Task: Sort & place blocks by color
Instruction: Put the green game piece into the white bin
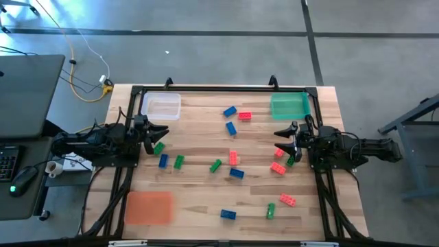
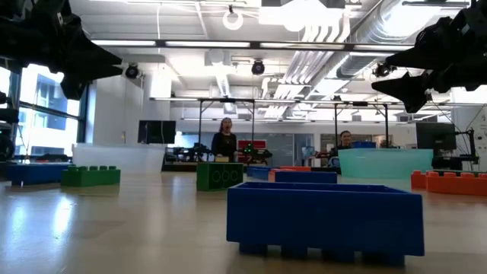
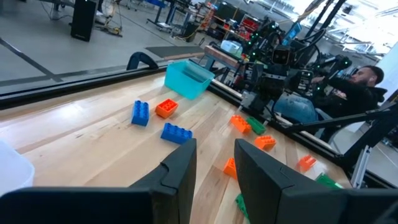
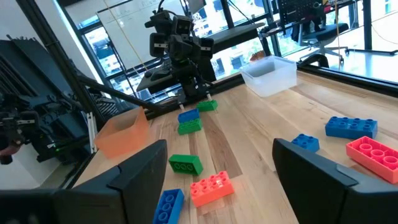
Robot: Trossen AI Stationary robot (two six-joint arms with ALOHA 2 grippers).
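Red, green, blue blocks [image 1: 231, 128] scattered.

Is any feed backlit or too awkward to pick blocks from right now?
Low view: arms are silhouettes against bright ceiling lights, and a blue block looms large up close, hiding the table behind it. High view: evenly lit, blocks distinct on the table. Right wrist view: bright windows behind, yet the green block reads clearly.
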